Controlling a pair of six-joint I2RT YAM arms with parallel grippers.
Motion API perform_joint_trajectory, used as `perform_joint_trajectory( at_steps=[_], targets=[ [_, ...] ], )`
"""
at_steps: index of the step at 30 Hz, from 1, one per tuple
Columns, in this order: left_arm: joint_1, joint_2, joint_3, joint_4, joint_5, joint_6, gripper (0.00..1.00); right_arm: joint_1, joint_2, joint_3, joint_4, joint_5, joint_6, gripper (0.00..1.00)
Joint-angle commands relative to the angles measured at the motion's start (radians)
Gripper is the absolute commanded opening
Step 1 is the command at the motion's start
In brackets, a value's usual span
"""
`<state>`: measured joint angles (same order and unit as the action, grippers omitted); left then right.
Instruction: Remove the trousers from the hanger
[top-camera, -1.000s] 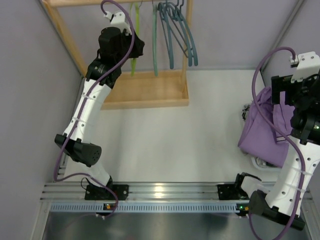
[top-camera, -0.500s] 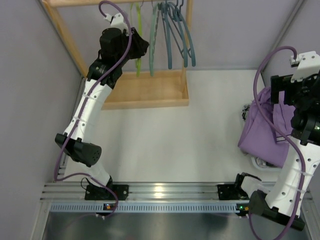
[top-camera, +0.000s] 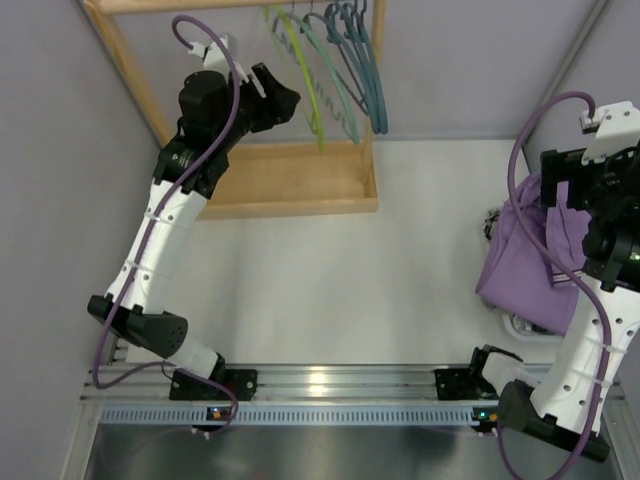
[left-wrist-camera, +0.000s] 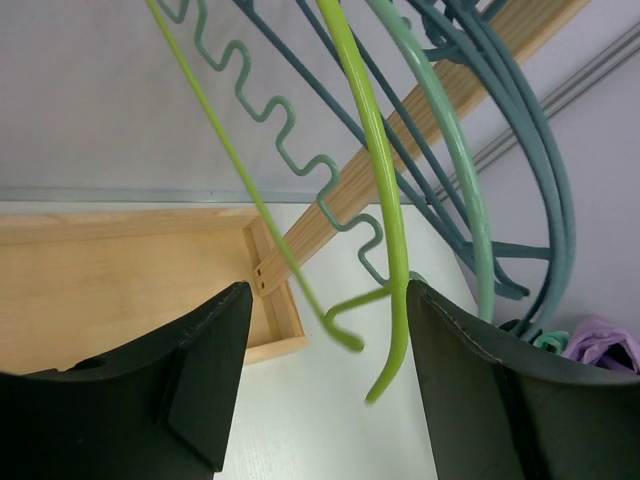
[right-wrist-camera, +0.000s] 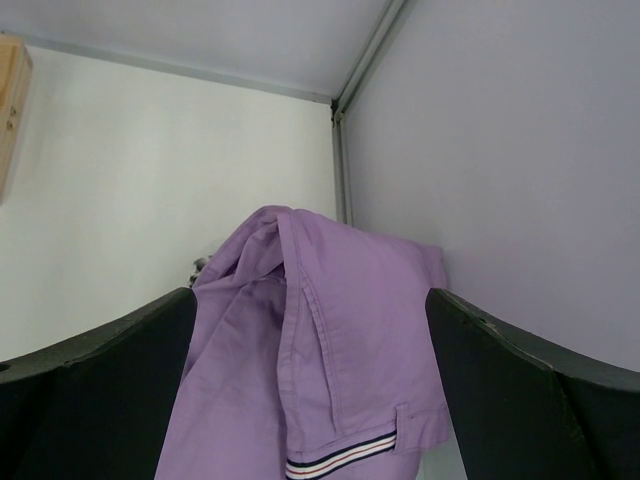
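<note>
white table (top-camera: 380, 270), wooden rack (top-camera: 300, 185) at the back. left gripper (left-wrist-camera: 325, 295) is up among the bare hangers, jaws apart, lime hanger (left-wrist-camera: 372, 180) dangling just ahead, nothing gripped. lilac trousers (right-wrist-camera: 320, 340) lie heaped by the right wall, well clear of the rack, seemingly a drop pile. right gripper (right-wrist-camera: 310, 298) hangs above them, spread wide, empty.

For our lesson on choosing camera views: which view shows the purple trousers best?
The right wrist view: the purple trousers fill its centre, with seams and a striped trim plainly visible. The top view shows them partly hidden behind the right arm. The left wrist view catches only a purple scrap at its lower right corner.
</note>
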<state>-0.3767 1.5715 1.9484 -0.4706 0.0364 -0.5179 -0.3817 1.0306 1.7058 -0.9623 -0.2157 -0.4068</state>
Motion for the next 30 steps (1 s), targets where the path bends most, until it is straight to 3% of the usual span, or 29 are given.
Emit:
perform_joint_trajectory(
  at_steps=[1,6,10,14,18,23,26,30],
  targets=[
    [-0.002,-0.094,-0.034,0.056,-0.009,0.018,0.7,-0.011,-0.004,0.043,0.004,-0.031,0.014,0.99],
    [-0.001,-0.204,-0.126,0.056,-0.006,0.032,0.79,-0.011,-0.009,0.034,0.007,-0.045,0.026,0.99],
    [0.035,-0.3,-0.218,0.055,0.022,0.033,0.99,-0.011,-0.012,0.034,0.008,-0.08,0.043,1.0],
    [0.154,-0.381,-0.322,0.043,0.126,0.07,0.99,-0.009,-0.014,0.029,0.002,-0.161,0.072,1.0],
    [0.244,-0.455,-0.443,-0.034,0.122,0.209,0.99,-0.01,-0.012,-0.009,0.005,-0.292,0.143,1.0],
    [0.271,-0.466,-0.542,-0.247,0.022,0.456,0.99,-0.003,-0.02,-0.121,0.0,-0.389,0.209,0.99],
    [0.272,-0.446,-0.589,-0.356,0.062,0.509,0.98,0.055,-0.043,-0.23,0.04,-0.354,0.227,0.99],
    [0.272,-0.505,-0.667,-0.418,0.069,0.509,0.99,0.228,-0.092,-0.397,0.105,-0.234,0.227,0.99]
  ],
)
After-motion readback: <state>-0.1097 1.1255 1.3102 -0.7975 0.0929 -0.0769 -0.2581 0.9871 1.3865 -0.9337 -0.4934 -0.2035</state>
